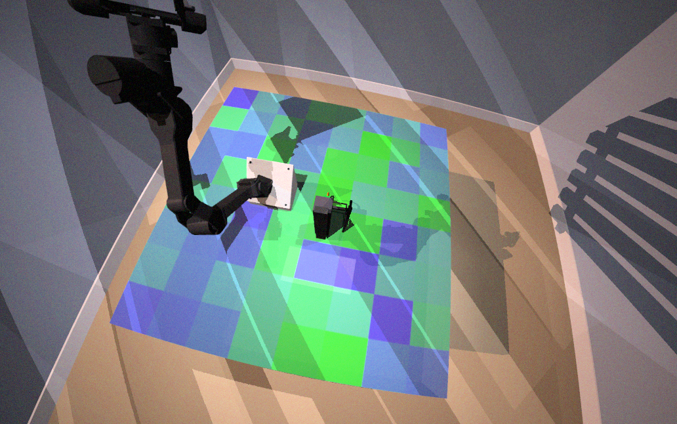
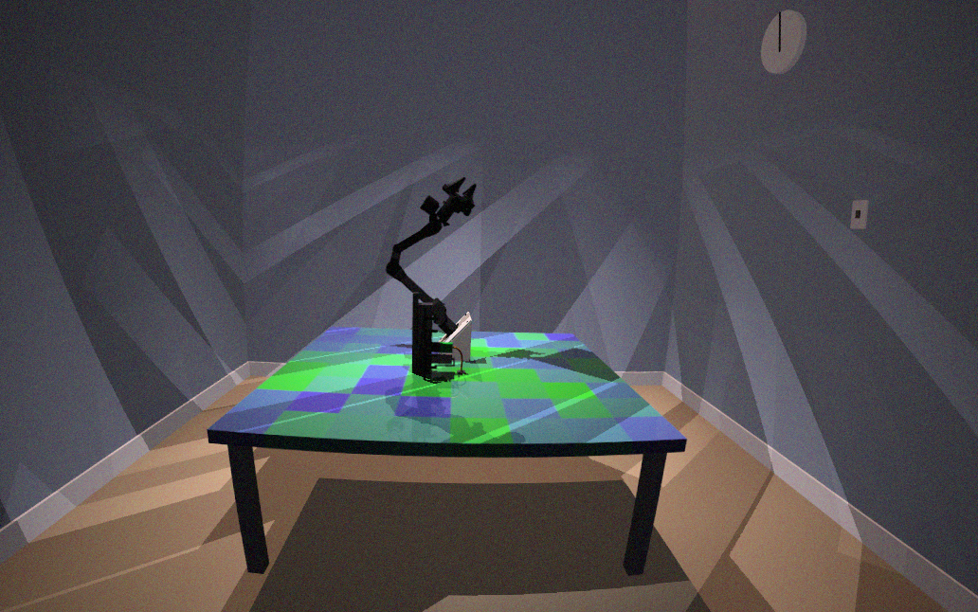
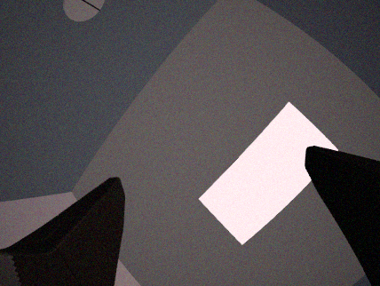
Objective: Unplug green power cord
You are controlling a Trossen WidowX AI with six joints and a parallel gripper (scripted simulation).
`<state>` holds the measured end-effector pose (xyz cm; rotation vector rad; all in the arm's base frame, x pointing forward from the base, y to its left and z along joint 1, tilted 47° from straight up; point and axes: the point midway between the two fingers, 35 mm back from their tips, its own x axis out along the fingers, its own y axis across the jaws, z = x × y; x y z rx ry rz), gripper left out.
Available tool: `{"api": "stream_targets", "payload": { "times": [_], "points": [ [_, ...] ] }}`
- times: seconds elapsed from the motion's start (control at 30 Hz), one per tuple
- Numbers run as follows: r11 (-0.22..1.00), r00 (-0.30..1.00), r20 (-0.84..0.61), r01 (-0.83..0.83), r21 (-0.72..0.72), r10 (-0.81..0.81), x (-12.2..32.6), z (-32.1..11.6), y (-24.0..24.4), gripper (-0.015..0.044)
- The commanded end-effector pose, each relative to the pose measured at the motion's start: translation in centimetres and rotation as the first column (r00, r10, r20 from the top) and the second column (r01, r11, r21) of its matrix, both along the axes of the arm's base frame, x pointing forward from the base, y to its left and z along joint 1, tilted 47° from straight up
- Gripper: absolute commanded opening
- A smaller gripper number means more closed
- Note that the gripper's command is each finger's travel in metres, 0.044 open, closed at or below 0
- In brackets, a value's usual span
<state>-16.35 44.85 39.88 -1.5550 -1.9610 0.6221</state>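
Matte black six-joint arm with a two-fingered gripper

The arm (image 1: 174,149) is uniformly dark, near black, built of slim boxy links joined by rounded cylindrical joint housings, the bulkiest a barrel-shaped one near the top view's upper left. Its base is the same black. The gripper (image 2: 460,190) ends in two pointed, wedge-shaped fingers, plain black with no markings, screws or cables discernible.
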Motion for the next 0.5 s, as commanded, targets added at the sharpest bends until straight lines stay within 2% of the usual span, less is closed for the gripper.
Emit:
{"api": "stream_targets", "payload": {
  "times": [0.0,0.27,0.47],
  "points": [
    [1.0,1.0,-0.002,0.005,-0.007,-0.005,0.2,-0.2,0.1,0.0374],
    [0.925,0.961,-0.089,0.222,-0.307,-0.26,9.2,-8.7,3.9,0.0164],
    [0.762,0.856,-0.115,0.377,-0.525,-0.503,17.1,-15.6,4.0,0.016]
  ]
}}
